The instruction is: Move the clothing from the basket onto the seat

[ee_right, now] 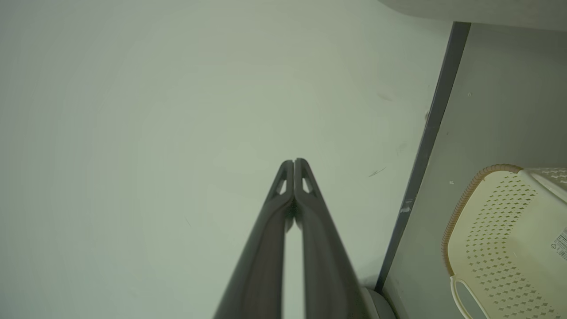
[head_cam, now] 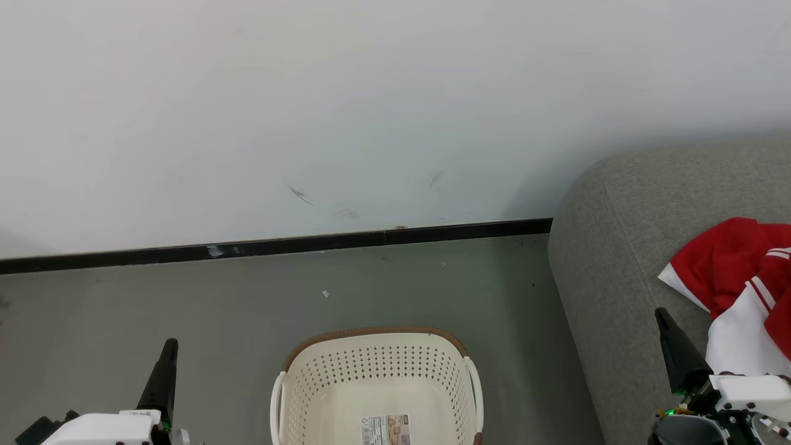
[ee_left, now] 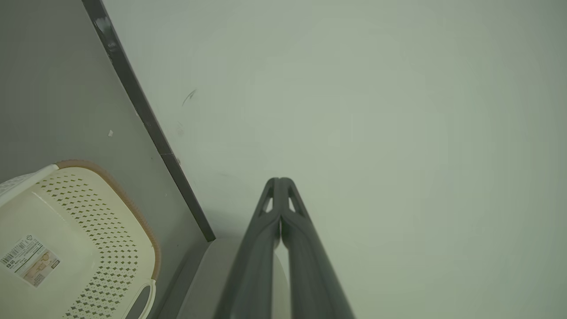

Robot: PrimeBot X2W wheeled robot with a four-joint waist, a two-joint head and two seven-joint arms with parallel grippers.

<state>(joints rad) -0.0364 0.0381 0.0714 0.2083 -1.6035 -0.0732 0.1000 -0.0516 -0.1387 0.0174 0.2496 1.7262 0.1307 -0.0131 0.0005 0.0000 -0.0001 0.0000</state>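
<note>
Now, start at your left: the left gripper (head_cam: pixel 170 345) stands beside the basket, well apart from it, with its fingers pressed together on nothing. The left wrist view confirms this, the left gripper (ee_left: pixel 280 180) showing tip against tip before the pale wall (ee_left: pixel 398 133).

Next comes the basket (head_cam: pixel 371 364), on the floor (head_cam: pixel 185 296) between your two arms. Its bottom looks bare except for the label sticker (head_cam: pixel 385 429), though the near part is cut off by the frame's edge.

To the right of that rises the seat (head_cam: pixel 605 259). The right gripper (head_cam: pixel 661 315) is over its cushion, likewise closed and empty. The clothing (head_cam: pixel 723 272) lies on the seat just to the right of that gripper, red above and white below. The heap runs from its upper left down and off the frame's right edge. The right arm is much the nearer.

So I judge the transfer largely done, and any next move turns on whether something is left in the basket's hidden near part.

The head view gives you the clothing on the cushion. The wrist views give you the basket (ee_left: pixel 102 230) from either side, and the right gripper (ee_right: pixel 293 163) with its tips meeting.
</note>
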